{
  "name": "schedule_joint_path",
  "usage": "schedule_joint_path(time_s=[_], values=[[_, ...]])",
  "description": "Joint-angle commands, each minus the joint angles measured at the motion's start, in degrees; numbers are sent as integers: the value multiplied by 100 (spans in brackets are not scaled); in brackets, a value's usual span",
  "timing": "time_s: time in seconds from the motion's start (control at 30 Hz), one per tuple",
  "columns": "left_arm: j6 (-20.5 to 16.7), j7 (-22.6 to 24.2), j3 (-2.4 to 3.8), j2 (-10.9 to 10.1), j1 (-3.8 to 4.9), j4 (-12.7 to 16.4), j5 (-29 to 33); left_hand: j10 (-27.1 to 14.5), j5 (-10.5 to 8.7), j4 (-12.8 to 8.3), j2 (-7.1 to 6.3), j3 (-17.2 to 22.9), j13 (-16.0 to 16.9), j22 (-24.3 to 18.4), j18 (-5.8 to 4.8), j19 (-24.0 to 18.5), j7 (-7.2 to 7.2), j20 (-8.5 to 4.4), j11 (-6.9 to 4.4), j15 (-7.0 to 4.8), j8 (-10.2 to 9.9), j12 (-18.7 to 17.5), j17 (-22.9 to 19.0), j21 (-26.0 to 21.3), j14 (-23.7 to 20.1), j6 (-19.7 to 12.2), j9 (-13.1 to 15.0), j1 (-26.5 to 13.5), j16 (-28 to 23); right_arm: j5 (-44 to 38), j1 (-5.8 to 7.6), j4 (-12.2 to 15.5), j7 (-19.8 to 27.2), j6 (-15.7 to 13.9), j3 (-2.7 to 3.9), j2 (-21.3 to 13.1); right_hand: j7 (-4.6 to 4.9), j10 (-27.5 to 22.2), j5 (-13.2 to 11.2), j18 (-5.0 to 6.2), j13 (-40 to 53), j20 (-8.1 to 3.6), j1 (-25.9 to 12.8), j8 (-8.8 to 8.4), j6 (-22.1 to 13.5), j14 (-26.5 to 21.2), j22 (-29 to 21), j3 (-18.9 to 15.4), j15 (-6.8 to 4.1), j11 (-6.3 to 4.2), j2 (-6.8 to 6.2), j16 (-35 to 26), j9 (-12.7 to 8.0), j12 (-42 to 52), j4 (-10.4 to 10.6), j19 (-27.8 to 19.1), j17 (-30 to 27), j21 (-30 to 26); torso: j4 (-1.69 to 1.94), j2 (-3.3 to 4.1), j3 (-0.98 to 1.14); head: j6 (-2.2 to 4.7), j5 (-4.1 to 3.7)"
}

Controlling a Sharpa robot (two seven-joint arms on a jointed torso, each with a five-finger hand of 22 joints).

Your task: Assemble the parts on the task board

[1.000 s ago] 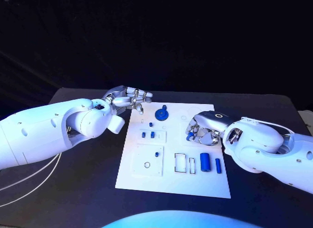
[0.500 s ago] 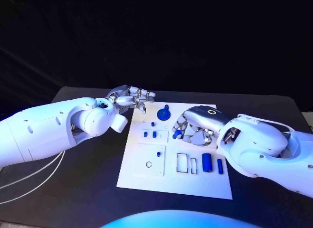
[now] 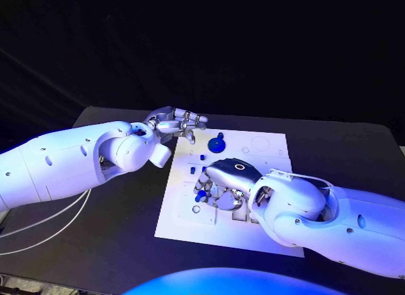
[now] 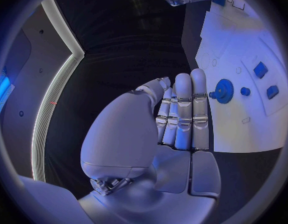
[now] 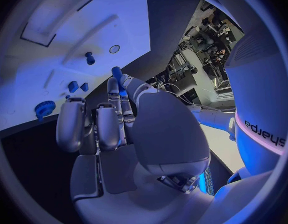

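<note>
The white task board (image 3: 266, 146) lies mid-table. My right hand (image 3: 222, 184) hovers high over its left-middle part and pinches a small blue peg (image 5: 117, 76) between thumb and a finger; the peg (image 3: 200, 196) shows at the fingertips. A blue gear (image 3: 217, 145) stands near the board's far edge, with two small blue blocks (image 3: 198, 170) just nearer. My left hand (image 3: 176, 120) hangs at the board's far left corner, holding nothing, its fingers (image 4: 183, 109) straight side by side. My right arm hides the board's near right area.
Around the board (image 5: 119, 15) is bare black table (image 3: 105, 233). The right wrist view shows another blue peg (image 5: 89, 58) standing in the board beside a round hole (image 5: 114, 49). A white cable (image 3: 43, 230) runs under my left arm.
My right hand has carried the blue peg leftward and nearer across the board, from its right-middle to its left-middle. The left hand has hardly moved.
</note>
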Motion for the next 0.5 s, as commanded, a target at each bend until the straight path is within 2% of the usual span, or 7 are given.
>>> schedule_joint_path(time_s=[0.03, 0.17, 0.5], values=[[73, 21, 3, 5, 7, 14, -6, -54, 14, -20, 35, -16, -7, -8, 82, 8, 9, 26, 2, 5, 36, 24, -8, -39, -43, -37, -7, -21, -19, -105, -88, -153, 202, 47, -5, 120, 52, -27, 42, -42, 0, 0, -13, 24, -5, 161, 704, 32, -29, 9, -9, 33, 69, -39, 2, 3, -3, -33, -11, -4, -6, -27, 53], [78, 22, 3, 13, 7, 17, -6, -54, 14, -20, 35, -16, -7, -8, 82, 8, 9, 26, 2, 5, 36, 24, -8, -39, -43, -37, -7, -21, -19, -114, -152, -329, 235, 87, -28, 244, 53, -27, 44, -43, 0, 1, -14, 24, -6, 162, 705, 33, -28, 10, -9, 37, 69, -39, 1, 4, 3, -31, 0, -8, 5, -55, 88], [77, 10, 3, 12, 8, 12, -7, -56, 14, -25, 45, -10, -7, -11, 82, 11, 10, 25, 2, 4, 41, 30, -13, -43, -43, -38, -10, -13, -19, -315, -243, -528, 234, 244, -67, 359, 54, -25, 52, -43, 0, 1, -14, 23, -7, 163, 706, 37, -28, 10, -9, 42, 69, -42, -3, 5, 10, -30, -4, -10, 6, -72, 127]])
